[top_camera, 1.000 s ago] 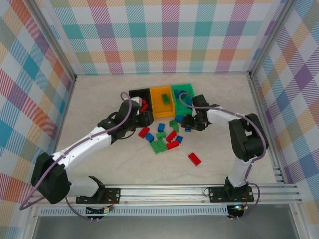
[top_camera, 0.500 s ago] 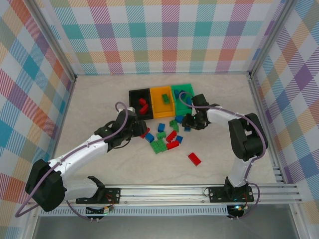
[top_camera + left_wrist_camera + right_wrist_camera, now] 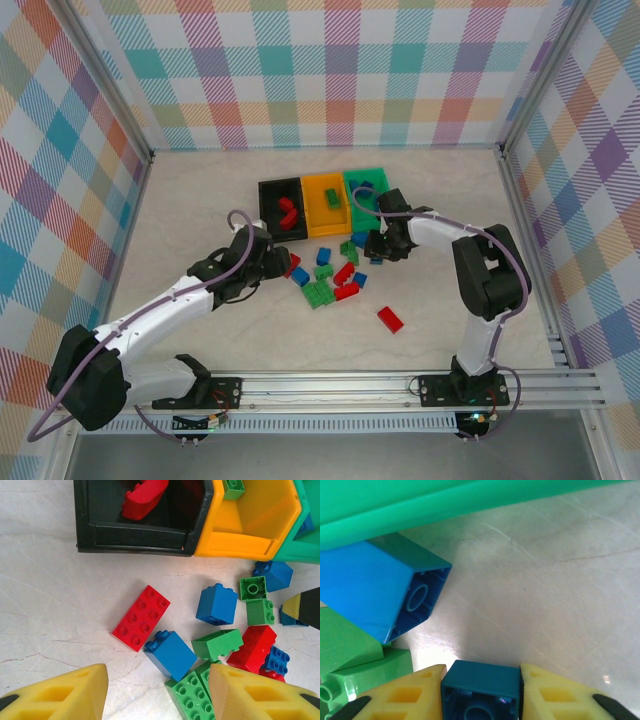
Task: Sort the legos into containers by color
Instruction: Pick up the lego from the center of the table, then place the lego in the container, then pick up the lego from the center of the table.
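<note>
Green bin beside right pincer's brick

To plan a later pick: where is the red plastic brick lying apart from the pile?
In the top view, the red rectangular plastic brick lies alone on the table, below-right of the brick pile.

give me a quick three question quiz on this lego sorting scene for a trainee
1. True or false: the right gripper has a blue brick between its fingers.
2. Which colour of brick lies in the black bin? a) red b) green c) blue
3. Fill in: the left gripper hangs over the loose bricks with its jaws ____.
Key: 1 true; 2 a; 3 open
</note>
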